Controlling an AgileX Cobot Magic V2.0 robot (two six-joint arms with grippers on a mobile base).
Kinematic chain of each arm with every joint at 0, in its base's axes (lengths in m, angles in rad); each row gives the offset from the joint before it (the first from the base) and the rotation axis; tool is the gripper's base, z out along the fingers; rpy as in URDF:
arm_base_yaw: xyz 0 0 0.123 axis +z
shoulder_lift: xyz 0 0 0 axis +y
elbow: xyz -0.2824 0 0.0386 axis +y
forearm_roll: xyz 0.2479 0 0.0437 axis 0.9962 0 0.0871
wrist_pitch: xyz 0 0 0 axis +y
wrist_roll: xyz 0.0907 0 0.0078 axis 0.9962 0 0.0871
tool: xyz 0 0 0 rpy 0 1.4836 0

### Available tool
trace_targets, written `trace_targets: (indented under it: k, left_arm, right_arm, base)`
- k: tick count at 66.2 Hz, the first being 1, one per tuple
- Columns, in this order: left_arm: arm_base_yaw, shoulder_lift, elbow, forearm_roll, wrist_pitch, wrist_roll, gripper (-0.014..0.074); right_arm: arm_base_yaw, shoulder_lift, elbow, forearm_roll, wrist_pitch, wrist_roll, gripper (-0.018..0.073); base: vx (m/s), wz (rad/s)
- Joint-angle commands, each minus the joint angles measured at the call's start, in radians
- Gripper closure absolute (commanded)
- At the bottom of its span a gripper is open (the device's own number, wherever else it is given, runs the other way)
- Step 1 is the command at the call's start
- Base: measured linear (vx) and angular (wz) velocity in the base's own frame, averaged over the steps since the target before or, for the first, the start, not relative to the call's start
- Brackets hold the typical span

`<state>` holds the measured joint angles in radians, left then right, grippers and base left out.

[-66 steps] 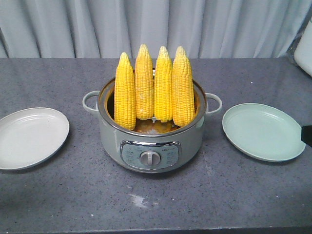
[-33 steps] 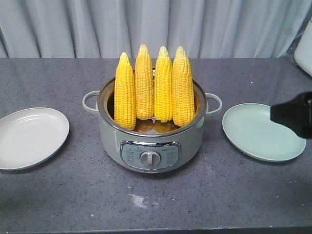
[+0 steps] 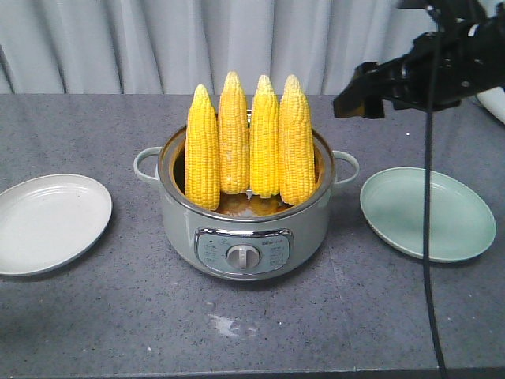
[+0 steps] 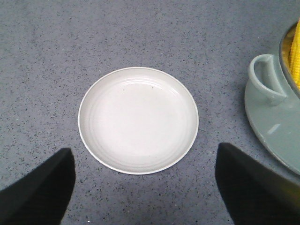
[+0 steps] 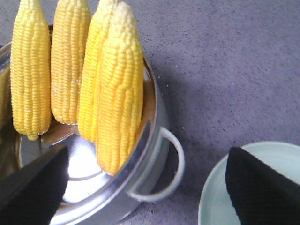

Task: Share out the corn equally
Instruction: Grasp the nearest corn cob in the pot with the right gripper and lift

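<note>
Right pincer point(image 3: 356, 91) wide, empty | left pincer point(image 4: 144, 152) wide, empty | speckled grey countertop point(image 3: 102, 126) | pale pleated curtain point(image 3: 118, 39) behind

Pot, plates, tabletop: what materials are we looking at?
Pot: sage-green glossy shell, likely painted metal or plastic; inner liner shiny bare metal, mirror reflections. White plate and green plate: glazed ceramic or melamine, soft sheen. Tabletop: grey speckled, stone or laminate, matte.

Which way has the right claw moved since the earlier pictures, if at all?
Yes: right claw went left, off the green plate toward the pot.
</note>
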<state>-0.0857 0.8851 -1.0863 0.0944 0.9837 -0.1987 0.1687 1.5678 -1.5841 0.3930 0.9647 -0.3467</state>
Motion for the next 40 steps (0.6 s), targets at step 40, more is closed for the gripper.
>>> trace_targets:
  k: [40]
  left_arm:
    - [-0.002,-0.004,-0.032,-0.002,-0.066,-0.011,0.0020]
  right_arm:
    - [0.106,0.293,-0.312,0.002,-0.083,0.005,-0.0020]
  base:
    - [0.00,0.00]
